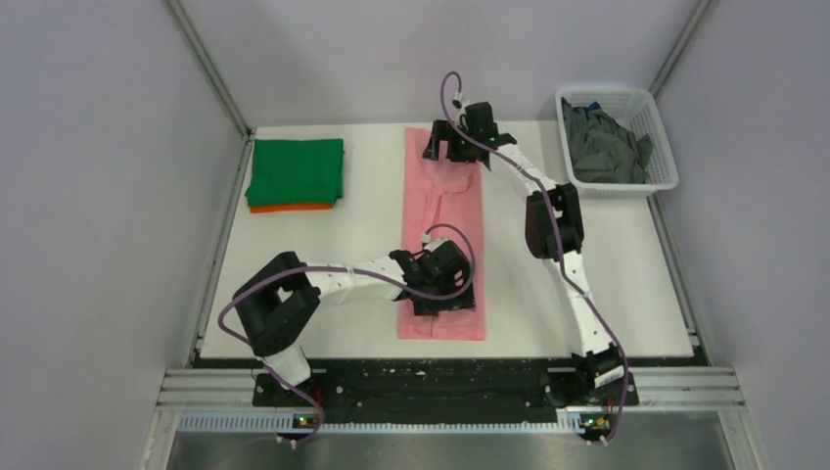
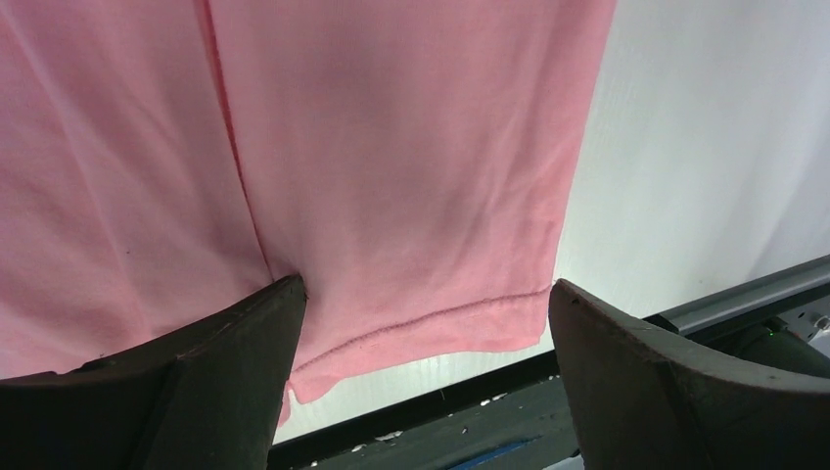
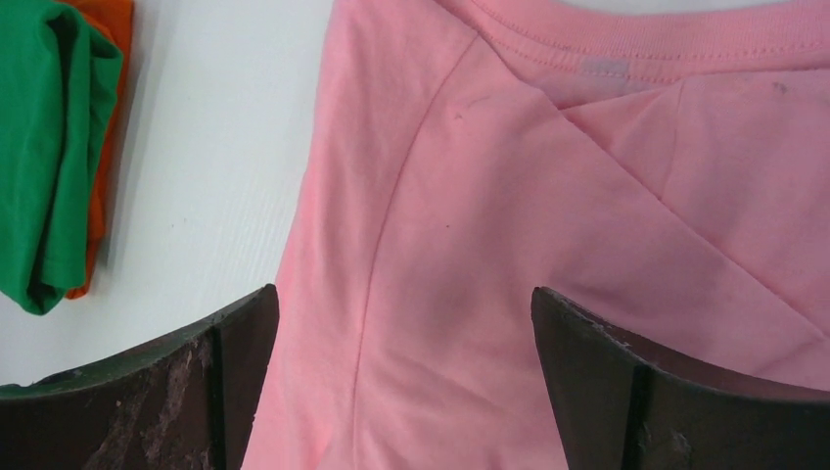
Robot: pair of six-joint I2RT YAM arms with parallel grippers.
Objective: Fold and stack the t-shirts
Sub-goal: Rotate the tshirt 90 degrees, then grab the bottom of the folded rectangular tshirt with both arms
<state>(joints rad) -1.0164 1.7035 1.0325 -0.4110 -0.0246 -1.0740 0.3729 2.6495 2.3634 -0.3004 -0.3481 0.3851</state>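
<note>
The light pink t-shirt [image 1: 442, 245] lies flat as a long narrow strip down the middle of the table, sleeves folded in. My left gripper [image 1: 438, 294] hovers open over its near hem [image 2: 421, 323], jaws wide apart on either side of the hem corner. My right gripper [image 1: 452, 149] hovers open over the collar end [image 3: 548, 196], jaws wide apart above the cloth. The green t-shirt [image 1: 296, 170] lies folded on the orange t-shirt [image 1: 291, 207] at the back left; both show in the right wrist view, green [image 3: 44, 147] and orange [image 3: 110, 59].
A white lattice basket [image 1: 647, 108] at the back right holds dark grey t-shirts [image 1: 602, 147]. The table's near edge and black rail [image 2: 548, 411] lie just past the pink hem. Grey walls enclose the table.
</note>
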